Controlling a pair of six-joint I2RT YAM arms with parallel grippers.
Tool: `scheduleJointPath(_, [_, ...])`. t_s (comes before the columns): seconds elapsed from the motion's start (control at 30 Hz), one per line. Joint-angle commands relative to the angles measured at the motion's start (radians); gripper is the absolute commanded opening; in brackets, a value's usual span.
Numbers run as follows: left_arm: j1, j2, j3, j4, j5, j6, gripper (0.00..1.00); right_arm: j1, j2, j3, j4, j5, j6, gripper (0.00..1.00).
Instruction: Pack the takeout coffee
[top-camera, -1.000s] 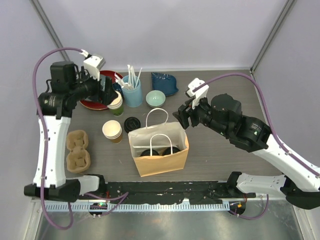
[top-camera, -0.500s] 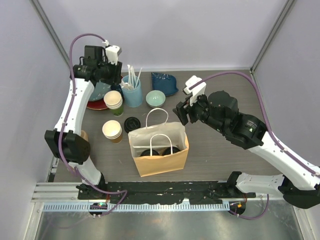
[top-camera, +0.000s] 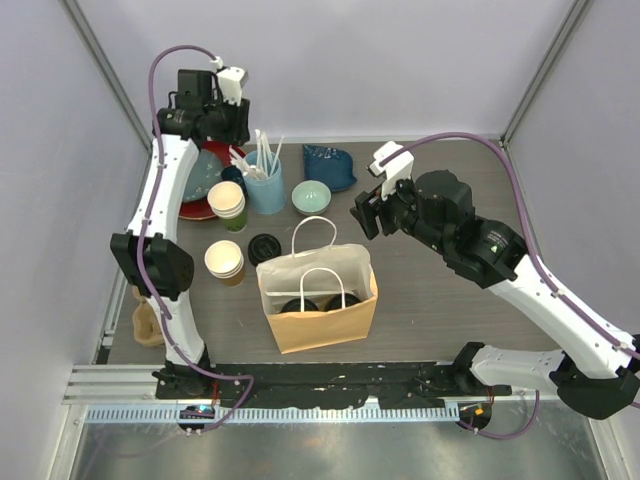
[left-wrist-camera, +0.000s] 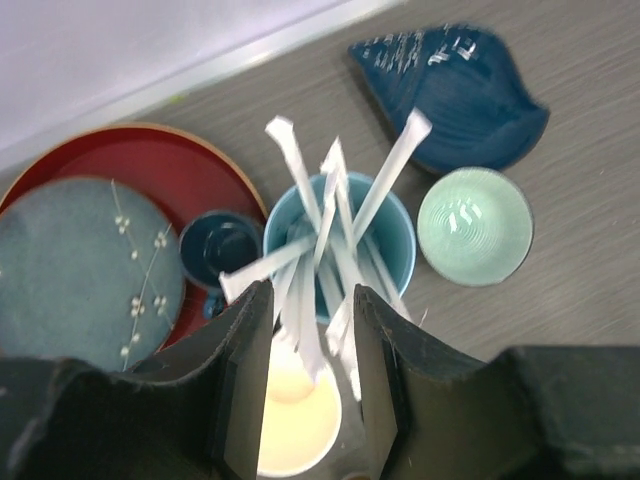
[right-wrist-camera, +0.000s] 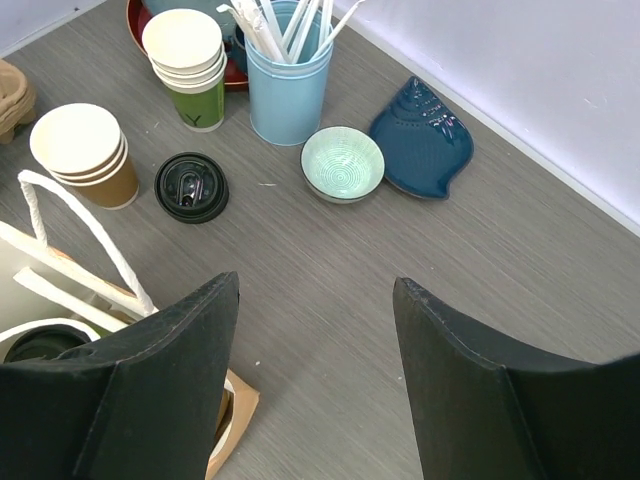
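The brown paper bag (top-camera: 320, 318) stands open at the table's front centre. Two round black lids (top-camera: 297, 306) of the takeout coffee show side by side inside it; the cup walls are hidden. One lid shows in the right wrist view (right-wrist-camera: 35, 345), behind the bag's white handles. My left gripper (top-camera: 232, 135) is open and empty, high at the back over the blue cup of wrapped straws (left-wrist-camera: 340, 240). My right gripper (top-camera: 362, 215) is open and empty above bare table, right of the bag's handle; it also shows in the right wrist view (right-wrist-camera: 315, 290).
Lidless cup stacks, green (top-camera: 229, 203) and brown (top-camera: 225, 262), stand left of the bag, next to a loose stack of black lids (top-camera: 265, 247). A mint bowl (top-camera: 311, 197), blue leaf dish (top-camera: 329, 165) and red plate (left-wrist-camera: 190, 170) are at the back. A cardboard carrier (top-camera: 140, 325) lies far left.
My left arm has moved back, a little right and down, ending above the straw cup. My right gripper has shifted slightly toward the back. The bag has not moved.
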Motion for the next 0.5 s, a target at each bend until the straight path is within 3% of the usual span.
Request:
scheduleJointPath(0.0, [-0.021, 0.072, 0.147, 0.011, 0.072, -0.07, 0.41, -0.021, -0.002, -0.011, 0.051, -0.034, 0.0, 0.68])
scheduleJointPath(0.23, [-0.139, 0.143, 0.194, 0.026, 0.003, -0.009, 0.41, -0.045, 0.003, -0.023, 0.052, -0.045, 0.006, 0.68])
scheduleJointPath(0.47, [-0.156, 0.258, 0.302, 0.026, -0.112, -0.019, 0.41, -0.061, -0.002, -0.025, 0.051, -0.062, 0.004, 0.68])
